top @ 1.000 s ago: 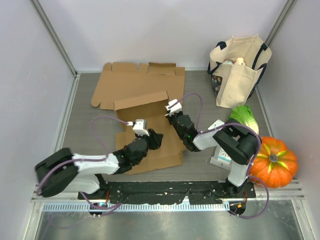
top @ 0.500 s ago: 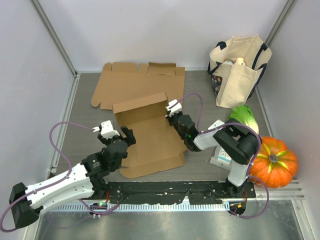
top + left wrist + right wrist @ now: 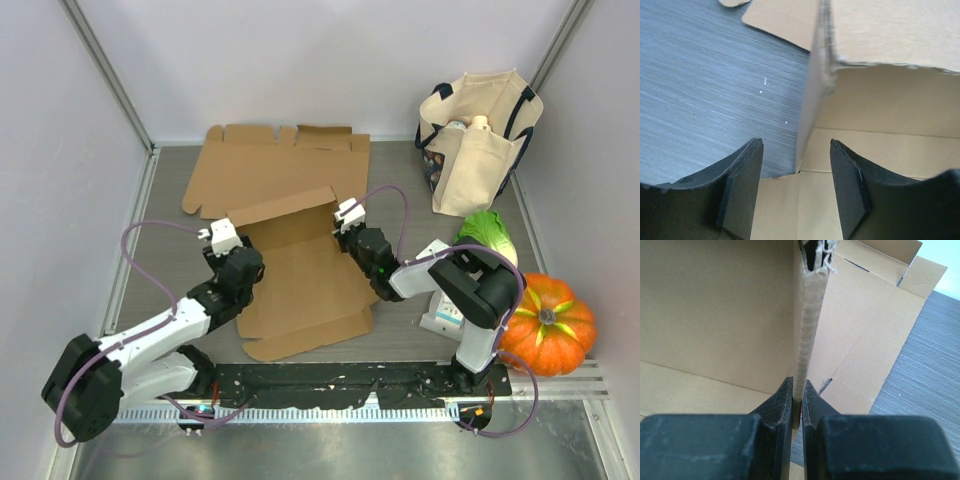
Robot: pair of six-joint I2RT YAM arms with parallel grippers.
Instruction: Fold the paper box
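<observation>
1. We count one paper box (image 3: pixel 300 285), lying part-folded at the middle of the table (image 3: pixel 170 250), with its rear wall (image 3: pixel 285 207) raised
2. We see two grippers at that wall; the right gripper (image 3: pixel 797 390) is clenched on the upright cardboard edge at the box's right rear corner, with its fingers (image 3: pixel 782 400) pressed against both faces
3. The left gripper (image 3: pixel 796 150) is released at the left rear corner: an upright wall stands in the gap between its pads (image 3: pixel 742 185), touching neither
4. One flat cardboard sheet (image 3: pixel 270 165) lies just behind the box
5. Along the right side we count one cream tote bag (image 3: pixel 480 140), one cabbage (image 3: pixel 488 235), one pumpkin (image 3: pixel 548 325) and one white-and-blue packet (image 3: pixel 440 315); its print is too small for us to read
</observation>
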